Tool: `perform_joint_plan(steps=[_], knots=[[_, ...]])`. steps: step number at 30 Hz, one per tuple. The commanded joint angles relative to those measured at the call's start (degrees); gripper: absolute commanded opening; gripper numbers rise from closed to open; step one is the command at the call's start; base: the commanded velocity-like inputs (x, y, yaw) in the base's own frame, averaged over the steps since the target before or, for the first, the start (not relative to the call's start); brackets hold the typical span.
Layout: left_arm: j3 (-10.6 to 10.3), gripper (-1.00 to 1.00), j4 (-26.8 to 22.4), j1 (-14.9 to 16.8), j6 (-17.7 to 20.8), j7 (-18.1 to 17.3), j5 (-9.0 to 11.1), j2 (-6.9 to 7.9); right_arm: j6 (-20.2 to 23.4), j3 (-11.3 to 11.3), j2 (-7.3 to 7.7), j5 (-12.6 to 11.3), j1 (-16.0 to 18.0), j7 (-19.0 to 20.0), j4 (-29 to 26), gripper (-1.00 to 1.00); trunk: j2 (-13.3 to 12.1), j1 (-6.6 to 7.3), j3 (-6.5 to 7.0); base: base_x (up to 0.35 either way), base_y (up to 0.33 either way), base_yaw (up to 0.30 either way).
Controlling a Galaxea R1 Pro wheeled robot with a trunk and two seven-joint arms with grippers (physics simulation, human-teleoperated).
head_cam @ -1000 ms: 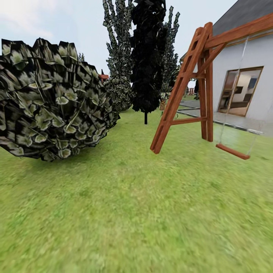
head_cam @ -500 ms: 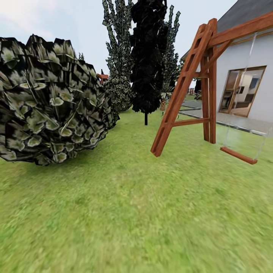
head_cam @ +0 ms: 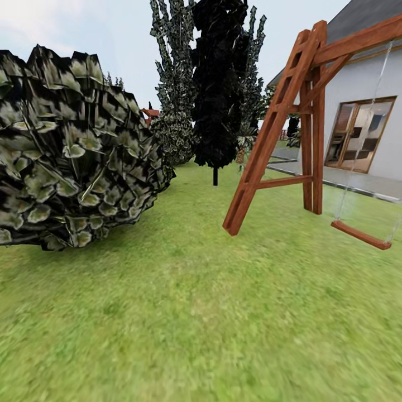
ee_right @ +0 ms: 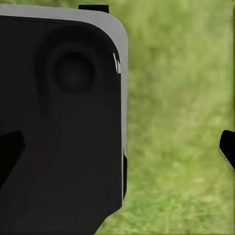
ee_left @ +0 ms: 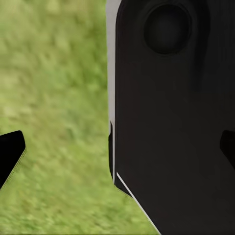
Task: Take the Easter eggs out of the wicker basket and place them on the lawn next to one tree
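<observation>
Lawn spreads across the head view's foreground, with a slender dark tree standing far back at its middle, beyond a low round bush on the left and a wooden swing frame before a house on the right. Both wrist views look down on blurred grass beside a dark robot panel. Left jaws and right jaws show black tips at opposite picture edges, spread wide, holding nothing.
</observation>
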State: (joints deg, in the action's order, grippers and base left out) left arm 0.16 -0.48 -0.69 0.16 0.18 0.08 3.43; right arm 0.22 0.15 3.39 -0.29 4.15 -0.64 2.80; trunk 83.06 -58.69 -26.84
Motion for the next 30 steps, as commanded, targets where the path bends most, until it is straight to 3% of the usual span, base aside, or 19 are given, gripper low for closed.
perform_joint_plan(steps=[1, 30], knots=[[0.0, 1.00, -0.1, 0.0, 0.0, 0.0, 0.0, 0.00, 0.0, 0.0, 0.01, 0.0, 0.1, -0.1, 0.1, 1.00, 0.0, -0.03, -0.04, 0.333, 0.000, 0.000], [0.0, 1.00, -0.1, 0.0, 0.0, 0.0, 0.0, 0.06, 0.0, 0.0, 0.03, 0.0, 0.1, -0.1, 0.1, 1.00, 0.0, -0.03, -0.04, 0.333, 0.000, 0.039]])
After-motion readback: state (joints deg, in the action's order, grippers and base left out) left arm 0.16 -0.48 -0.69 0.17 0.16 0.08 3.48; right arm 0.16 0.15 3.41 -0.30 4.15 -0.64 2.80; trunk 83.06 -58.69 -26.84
